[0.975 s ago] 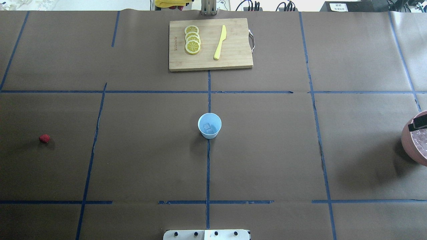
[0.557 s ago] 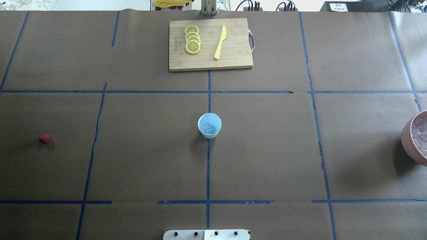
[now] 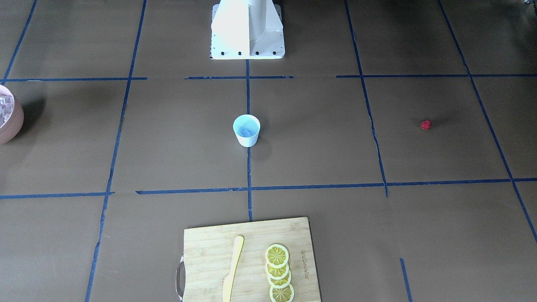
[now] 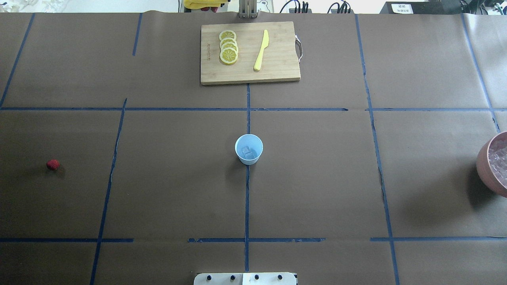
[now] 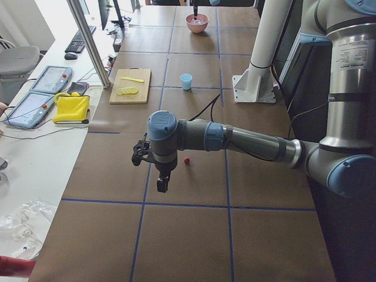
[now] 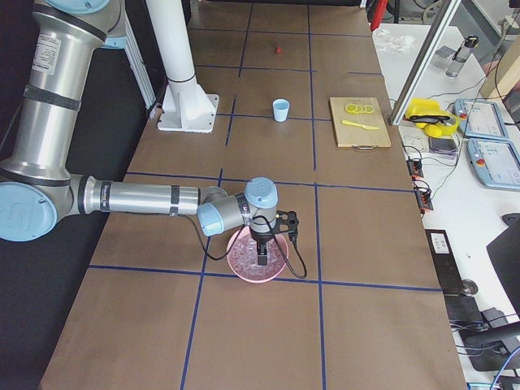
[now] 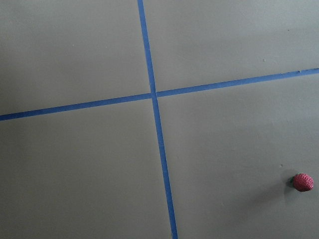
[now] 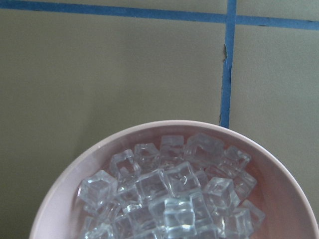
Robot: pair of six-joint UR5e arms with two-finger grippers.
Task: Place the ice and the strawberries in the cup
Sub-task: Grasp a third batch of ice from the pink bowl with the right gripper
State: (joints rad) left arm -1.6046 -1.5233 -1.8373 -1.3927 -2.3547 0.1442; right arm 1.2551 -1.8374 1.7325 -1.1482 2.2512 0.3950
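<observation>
I cannot tell how wide my left jaws hang near the strawberry (image 4: 52,164) by the desk's (image 4: 317,178) left edge, nor my right jaws over the bowl (image 4: 483,168) of ice (image 8: 169,194) at its right edge; the cup (image 4: 248,149) stands mid-desk

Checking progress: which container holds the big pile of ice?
The pinkish-brown bowl at the robot's right, heaped with ice cubes; the light blue cup at centre holds far less.

Robot lab, taped table (image 4: 317,178), teach pendants (image 5: 50,79)
</observation>
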